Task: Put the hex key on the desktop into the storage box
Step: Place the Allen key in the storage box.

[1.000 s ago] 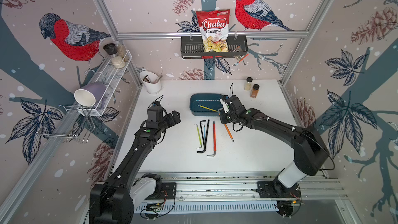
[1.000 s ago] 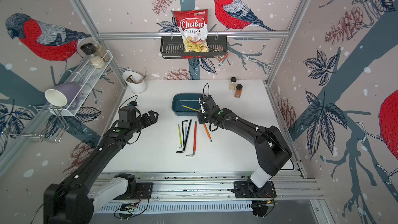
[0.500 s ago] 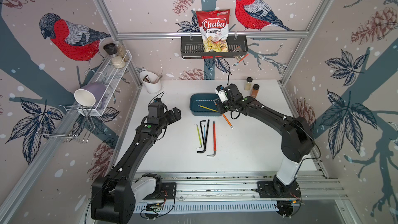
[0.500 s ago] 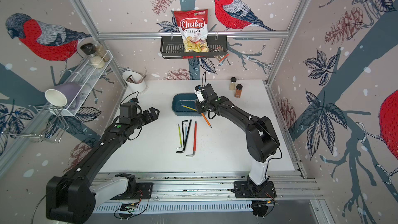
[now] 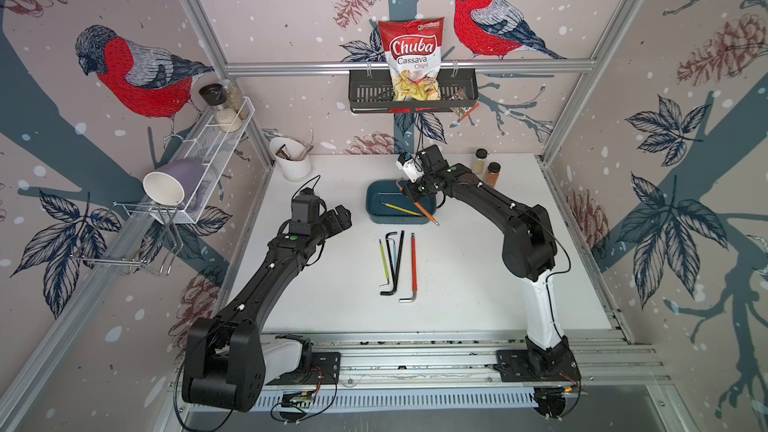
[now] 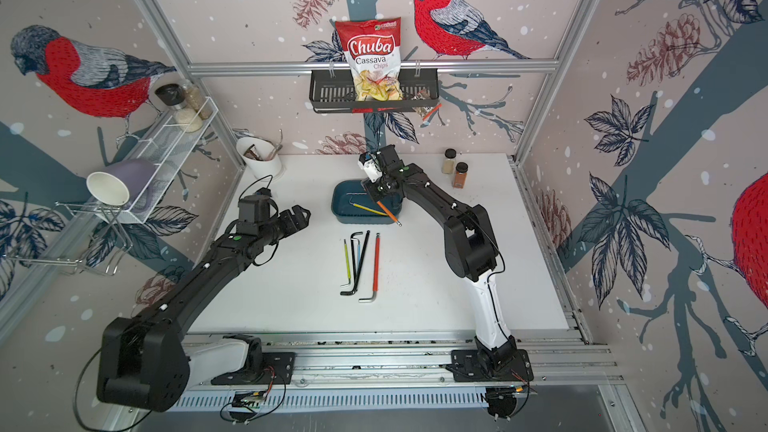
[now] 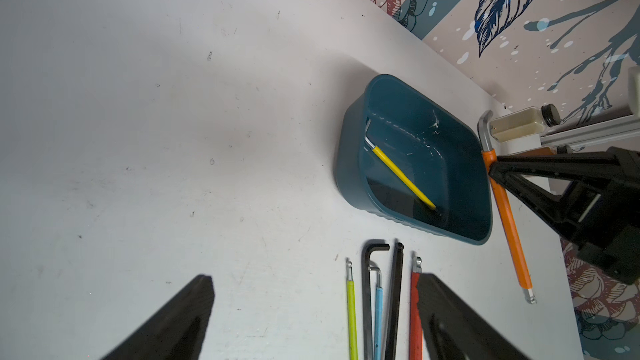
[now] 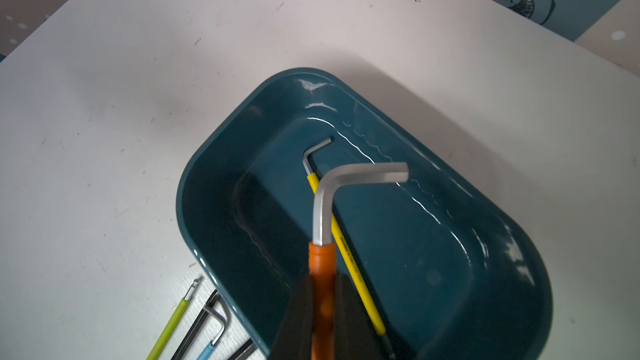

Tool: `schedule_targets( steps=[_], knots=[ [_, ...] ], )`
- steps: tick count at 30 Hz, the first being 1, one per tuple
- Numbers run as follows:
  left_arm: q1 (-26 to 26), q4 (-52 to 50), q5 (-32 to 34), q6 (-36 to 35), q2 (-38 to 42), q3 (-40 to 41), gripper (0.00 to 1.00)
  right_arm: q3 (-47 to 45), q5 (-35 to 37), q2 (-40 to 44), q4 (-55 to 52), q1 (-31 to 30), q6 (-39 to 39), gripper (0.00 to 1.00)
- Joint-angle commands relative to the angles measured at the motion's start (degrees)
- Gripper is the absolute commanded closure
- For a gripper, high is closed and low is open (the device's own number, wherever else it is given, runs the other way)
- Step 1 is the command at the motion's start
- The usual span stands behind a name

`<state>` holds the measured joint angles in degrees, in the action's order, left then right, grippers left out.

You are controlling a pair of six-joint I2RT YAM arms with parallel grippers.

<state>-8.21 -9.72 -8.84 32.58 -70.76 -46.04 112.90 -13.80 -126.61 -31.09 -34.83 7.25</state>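
My right gripper [image 5: 413, 196] [image 8: 322, 283] is shut on an orange-sleeved hex key [image 5: 424, 211] [image 6: 389, 214] [image 8: 322, 258]. It holds the key tilted above the dark teal storage box [image 5: 399, 220] [image 6: 361, 220] [image 8: 207, 202]. The key's bent steel end hangs over the box's inside, and its long end sticks out past the front rim. A yellow hex key [image 5: 402, 209] [image 8: 349, 264] lies inside the box. Several more hex keys [image 5: 395, 261] [image 7: 374, 306] lie side by side on the white desktop [image 5: 478, 263]. My left gripper [image 5: 343, 218] [image 7: 313, 282] hovers open and empty to the left of them.
A white cup of utensils [image 5: 293, 160] stands at the back left and two spice jars [image 5: 486, 166] at the back right. A black wall basket [image 5: 365, 95] holds a chips bag. A white wire rack [image 5: 216, 147] on the left wall carries a mug and jars.
My right gripper has carried the orange hex key from beside the row of keys back and up over the storage box. The left arm has shifted only slightly.
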Motion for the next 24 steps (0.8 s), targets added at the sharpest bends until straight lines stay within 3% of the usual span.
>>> schedule_targets(
  steps=[1, 9, 24],
  knots=[
    [-0.1, 2.7, -0.5, 0.0, -1.1, -0.8, 0.05, 4.1, -2.1, -2.6, -2.6, 0.0, 4.2, 1.0],
    [-0.1, 2.2, -1.0, -0.1, -3.2, -3.1, 0.05, 14.0, -5.1, -9.5, -5.2, 0.6, 8.6, 1.0],
    [-0.1, 1.1, -0.3, 0.0, -2.6, -2.7, 0.05, 15.2, -8.7, -15.0, -0.6, 0.2, 9.7, 1.0]
  ],
)
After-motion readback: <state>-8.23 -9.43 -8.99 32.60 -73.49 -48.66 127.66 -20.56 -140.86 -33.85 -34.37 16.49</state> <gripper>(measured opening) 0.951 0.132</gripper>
